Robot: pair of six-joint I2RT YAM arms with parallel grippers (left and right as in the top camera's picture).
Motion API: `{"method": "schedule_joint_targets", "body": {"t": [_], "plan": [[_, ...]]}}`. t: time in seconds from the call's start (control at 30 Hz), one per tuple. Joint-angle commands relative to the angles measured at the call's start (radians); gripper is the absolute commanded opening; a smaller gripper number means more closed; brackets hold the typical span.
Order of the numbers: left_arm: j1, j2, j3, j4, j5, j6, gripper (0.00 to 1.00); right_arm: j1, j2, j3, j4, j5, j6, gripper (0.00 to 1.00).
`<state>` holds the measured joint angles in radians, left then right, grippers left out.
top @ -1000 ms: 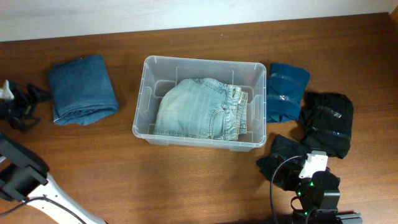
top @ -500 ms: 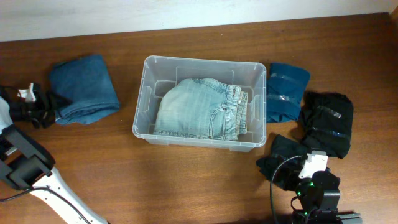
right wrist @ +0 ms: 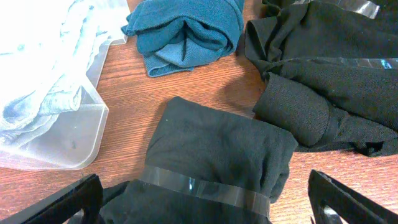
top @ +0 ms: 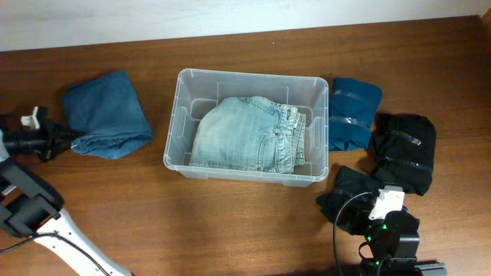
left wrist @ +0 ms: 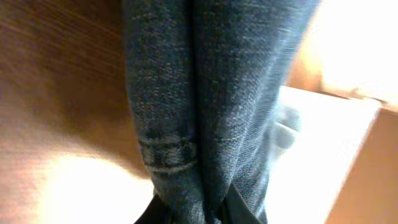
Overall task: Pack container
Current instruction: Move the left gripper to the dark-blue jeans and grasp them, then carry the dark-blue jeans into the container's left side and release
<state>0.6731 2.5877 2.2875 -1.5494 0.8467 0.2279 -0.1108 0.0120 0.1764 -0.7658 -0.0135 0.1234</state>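
Container [top: 175, 123]: clear plastic tub in the middle of the table [top: 230, 222], with folded light jeans [top: 245, 134] inside.
Left gripper [left wrist: 196, 210]: clenched on the edge of the folded dark blue jeans [top: 103, 115], left of the tub.
Right gripper [right wrist: 208, 208]: fingers spread wide, holding nothing, above a taped black garment [right wrist: 217, 149].
Teal garment [top: 353, 111]: just beside the tub's right wall.

Folded dark-blue denim garment [top: 103, 111] on the wooden table [top: 230, 222], far left. At the right, a teal garment [top: 353, 111] lies beside two black bundles [top: 404, 149] — both banded with clear tape.
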Motion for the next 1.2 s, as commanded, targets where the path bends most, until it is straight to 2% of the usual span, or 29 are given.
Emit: {"method": "schedule_joint_targets", "body": {"t": [0.0, 0.2, 0.33, 0.43, 0.6, 0.67, 0.7, 0.8, 0.93, 1.17], "plan": [[0.009, -0.2, 0.09, -0.091, 0.234, 0.105, 0.01, -0.001, -0.008, -0.009, 0.0, -0.002, -0.004, 0.99], [-0.071, -0.484, 0.105, -0.137, 0.275, 0.148, 0.01, -0.001, -0.008, -0.009, 0.0, -0.002, -0.003, 0.98], [-0.193, -0.668, 0.105, -0.124, 0.262, 0.148, 0.01, -0.001, -0.008, -0.009, 0.0, -0.002, -0.004, 0.98], [-0.315, -0.745, 0.105, -0.111, 0.199, 0.134, 0.01, -0.001, -0.008, -0.009, 0.0, -0.002, -0.004, 0.98], [-0.532, -0.764, 0.097, -0.107, 0.102, 0.055, 0.01, -0.001, -0.008, -0.009, 0.0, -0.002, -0.003, 0.99], [-0.656, -0.759, 0.05, -0.064, 0.077, 0.018, 0.01, -0.001, -0.008, -0.009, 0.0, -0.002, -0.003, 0.98], [-0.723, -0.756, 0.008, -0.024, 0.013, -0.034, 0.01, -0.001, -0.008, -0.009, 0.0, -0.002, -0.003, 0.98], [-0.803, -0.756, -0.084, 0.037, -0.097, -0.067, 0.01, -0.001, -0.008, -0.009, 0.0, -0.002, -0.004, 0.99], [-0.838, -0.756, -0.24, 0.137, -0.156, -0.102, 0.01, -0.001, -0.008, -0.009, 0.0, -0.002, -0.004, 0.98], [-0.838, -0.756, -0.614, 0.409, -0.245, -0.316, 0.01, -0.001, -0.008, -0.009, 0.0, -0.002, -0.003, 0.99]]}}
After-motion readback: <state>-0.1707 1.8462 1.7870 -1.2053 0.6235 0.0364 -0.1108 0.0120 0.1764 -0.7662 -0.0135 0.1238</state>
